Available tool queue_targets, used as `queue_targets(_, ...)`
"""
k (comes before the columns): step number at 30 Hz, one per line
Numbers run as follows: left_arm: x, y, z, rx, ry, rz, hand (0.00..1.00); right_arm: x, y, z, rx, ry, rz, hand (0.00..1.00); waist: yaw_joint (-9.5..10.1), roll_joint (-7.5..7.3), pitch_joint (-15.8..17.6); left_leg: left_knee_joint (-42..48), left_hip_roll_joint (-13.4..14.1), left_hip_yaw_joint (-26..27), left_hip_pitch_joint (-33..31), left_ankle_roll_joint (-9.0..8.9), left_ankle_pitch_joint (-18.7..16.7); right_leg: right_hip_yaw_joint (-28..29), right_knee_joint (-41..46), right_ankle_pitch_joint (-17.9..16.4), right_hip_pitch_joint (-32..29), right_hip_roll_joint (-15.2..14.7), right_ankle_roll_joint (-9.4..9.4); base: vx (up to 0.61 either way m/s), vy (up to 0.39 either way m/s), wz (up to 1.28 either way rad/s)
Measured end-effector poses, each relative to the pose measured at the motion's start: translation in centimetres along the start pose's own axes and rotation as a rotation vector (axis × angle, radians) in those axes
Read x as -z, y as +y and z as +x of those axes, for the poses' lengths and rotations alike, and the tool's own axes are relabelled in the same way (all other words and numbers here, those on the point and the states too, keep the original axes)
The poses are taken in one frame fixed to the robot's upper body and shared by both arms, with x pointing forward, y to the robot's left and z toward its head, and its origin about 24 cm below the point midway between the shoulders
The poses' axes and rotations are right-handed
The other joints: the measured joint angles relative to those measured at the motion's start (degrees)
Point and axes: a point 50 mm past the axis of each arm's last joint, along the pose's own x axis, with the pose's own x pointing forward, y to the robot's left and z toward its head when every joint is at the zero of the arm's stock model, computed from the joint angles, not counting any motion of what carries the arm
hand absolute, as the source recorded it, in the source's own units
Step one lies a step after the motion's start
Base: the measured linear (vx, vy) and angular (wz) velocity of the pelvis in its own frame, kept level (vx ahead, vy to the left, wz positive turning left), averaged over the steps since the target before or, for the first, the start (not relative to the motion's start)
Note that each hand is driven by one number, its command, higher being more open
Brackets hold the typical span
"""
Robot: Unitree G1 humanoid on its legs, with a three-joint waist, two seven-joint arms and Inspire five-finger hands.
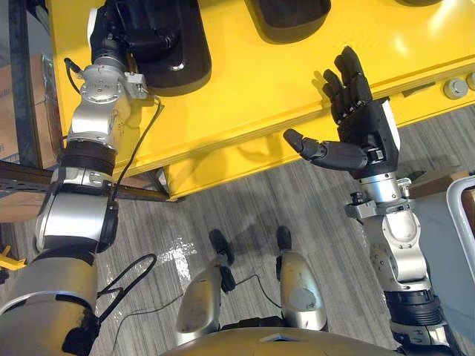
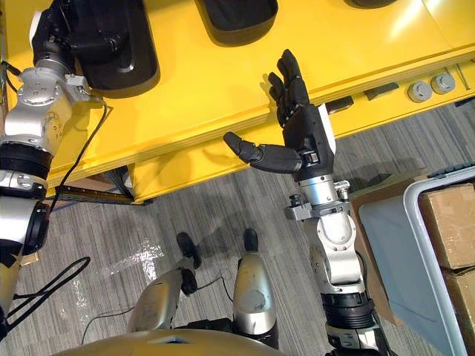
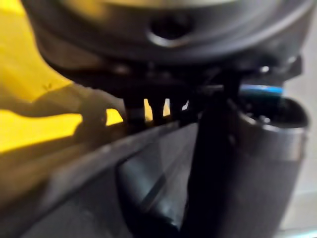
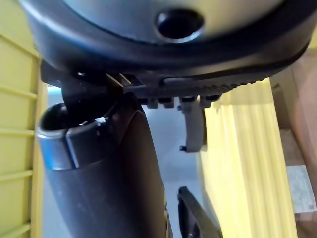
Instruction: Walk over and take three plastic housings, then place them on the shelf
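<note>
A yellow table (image 1: 237, 81) fills the far side. At left, the left hand (image 1: 122, 30) sits over a black plastic housing (image 1: 189, 70), and I cannot tell its grip. A second housing (image 1: 289, 15) lies further right. The right hand (image 1: 364, 126) hovers, fingers spread. The housings look light, stiff and slick, so take the rim.

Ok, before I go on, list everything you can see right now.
table: one, yellow, ahead of the robot
plastic housings: three, black, on the table; the rightmost is cut off by the view's edge
round parts: two, grey, at the table's right end
bin: one, grey, on the floor at right
cardboard boxes: two, brown, inside the bin
left robot hand: one, dark, on the leftmost housing
right robot hand: one, dark, open, over the table's near edge
</note>
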Motion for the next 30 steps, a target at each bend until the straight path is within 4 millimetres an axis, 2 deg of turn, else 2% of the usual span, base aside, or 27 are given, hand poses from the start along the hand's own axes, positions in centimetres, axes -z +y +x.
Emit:
queue_targets(11, 1.3, 0.2, -0.1, -0.048, 0.083, -0.033, 1.00, 0.8, 0.1, -1.3, 0.017, 0.057, 0.007, 1.00, -0.91, 0.09, -0.07, -2.39, -0.18, 0.25, 3.41, 0.10, 0.89, 0.05, 0.09, -0.13, 2.19, 0.06, -0.09, 0.00, 0.001, -0.01)
queue_targets(15, 2.9, -0.1, -0.6, -0.077, 0.138, -0.062, 1.00, 1.2, 0.7, -1.6, -0.002, 0.080, -0.006, 1.00, -1.02, 0.39, -0.78, -4.06, -0.18, 0.26, 5.84, -0.23, 1.28, -0.30, -0.64, -0.15, 4.17, 0.13, -0.11, 0.04, 0.005, -0.02)
queue_targets(17, 3.7, -0.6, -0.8, -0.077, 0.164, -0.103, 1.00, 1.5, 0.9, -2.0, -0.002, 0.097, -0.001, 1.00, -1.02, 0.82, -2.28, -4.90, -0.19, 0.03, 6.07, -0.35, 1.66, -0.85, -1.25, -0.16, 4.51, 0.20, -0.12, 0.06, 0.003, 0.08)
queue_targets(22, 6.3, -2.1, -2.2, -0.072, 0.204, -0.188, 1.00, 1.6, 1.5, -2.2, -0.009, 0.094, -0.051, 1.00, -0.67, 0.80, -4.52, -6.26, -0.20, -0.76, 8.82, -0.59, 1.84, -2.34, -2.52, -0.16, 7.79, 0.32, -0.12, 0.05, 0.009, 0.08)
queue_targets(24, 6.2, -2.1, -2.6, -0.076, 0.184, -0.193, 1.00, 1.5, 1.6, -2.2, 0.000, 0.075, -0.048, 1.00, -0.36, 0.85, -4.91, -6.27, -0.24, -1.00, 9.01, -0.58, 1.85, -2.93, -2.53, -0.16, 8.12, 0.28, -0.12, 0.02, 0.004, 0.10)
queue_targets(27, 5.0, -1.7, -3.3, -0.091, 0.105, -0.231, 1.00, 1.7, 1.7, -2.2, 0.011, 0.080, -0.099, 1.00, 0.91, 0.86, -5.59, -6.29, -0.31, -1.71, 10.09, -0.53, 1.99, -4.04, -2.58, -0.16, 9.68, 0.44, -0.12, 0.01, -0.004, 0.15)
queue_targets(30, 4.0, -0.7, -4.3, -0.138, 0.008, -0.272, 1.00, 2.6, 1.8, -2.3, 0.035, 0.115, -0.107, 1.00, 2.27, 0.89, -9.27, -6.36, -0.38, -2.64, 10.09, -0.56, 2.08, -5.28, -3.11, -0.20, 10.47, 0.18, -0.16, 0.00, 0.016, 0.18)
